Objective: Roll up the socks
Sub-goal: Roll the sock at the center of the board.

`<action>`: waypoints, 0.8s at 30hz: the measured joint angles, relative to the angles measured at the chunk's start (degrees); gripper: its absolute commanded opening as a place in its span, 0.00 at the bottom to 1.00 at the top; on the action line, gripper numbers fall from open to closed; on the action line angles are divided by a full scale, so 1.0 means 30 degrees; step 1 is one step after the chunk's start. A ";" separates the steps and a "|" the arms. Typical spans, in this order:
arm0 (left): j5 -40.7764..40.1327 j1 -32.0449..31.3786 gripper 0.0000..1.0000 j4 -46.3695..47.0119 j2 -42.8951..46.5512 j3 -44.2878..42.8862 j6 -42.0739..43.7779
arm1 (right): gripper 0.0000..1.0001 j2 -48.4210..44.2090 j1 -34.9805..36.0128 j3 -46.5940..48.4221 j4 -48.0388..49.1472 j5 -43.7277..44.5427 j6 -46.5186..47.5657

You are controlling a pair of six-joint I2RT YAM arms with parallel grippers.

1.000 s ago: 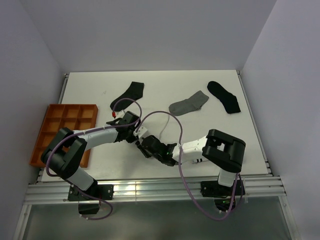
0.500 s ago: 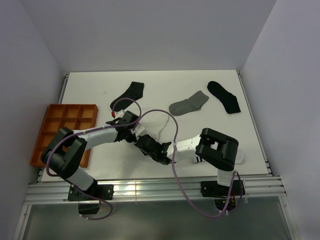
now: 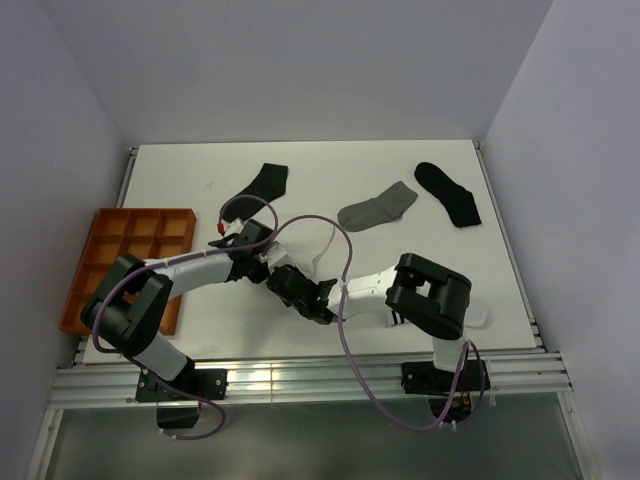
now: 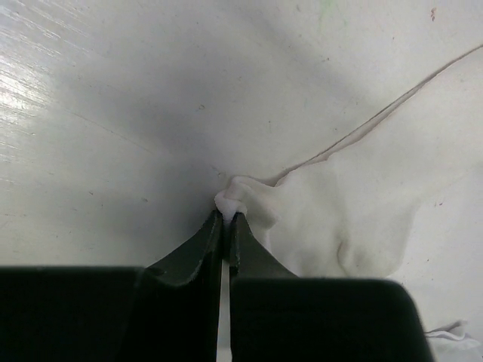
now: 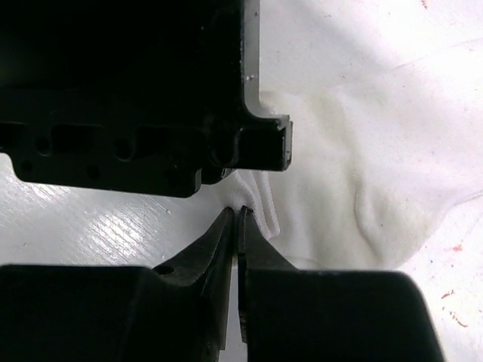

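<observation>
Two pinches on one white sock (image 4: 339, 219). Far off to the left of your left gripper (image 4: 227, 217) sits the orange tray (image 3: 120, 240). That left gripper has its jaws squeezed nearly together on a bunched fold of the sock, and the rest of the cloth spreads flat to the right of its tips. Your right gripper (image 5: 237, 213) is just beside it, jaws pressed tight on the same sock's edge. Beyond both sets of tips lie a black sock (image 3: 262, 185), a grey sock (image 3: 378, 208), then a second black sock (image 3: 448, 192).
</observation>
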State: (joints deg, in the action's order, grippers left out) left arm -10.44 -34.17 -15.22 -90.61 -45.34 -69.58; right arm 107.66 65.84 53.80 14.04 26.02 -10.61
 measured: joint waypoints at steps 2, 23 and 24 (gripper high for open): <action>0.0007 0.0051 0.16 0.0066 0.0000 0.0000 -0.0109 | 0.00 0.0000 -0.0160 0.0073 -0.0117 -0.0554 0.0000; -0.0605 0.0605 0.84 0.1435 0.3963 0.3424 -0.2718 | 0.00 -0.0882 -0.5996 -0.0597 -0.0109 -1.4593 -0.2463; -0.0634 0.0612 0.87 0.1494 0.4313 0.3708 -0.2761 | 0.00 -0.0882 -0.6397 -0.0867 0.0233 -1.5482 -0.2973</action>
State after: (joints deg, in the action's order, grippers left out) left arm -12.34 -32.34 -10.74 -77.67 -34.22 -77.87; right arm 105.01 46.65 51.20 14.74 -20.43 -19.53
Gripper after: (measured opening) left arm 0.822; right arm 0.085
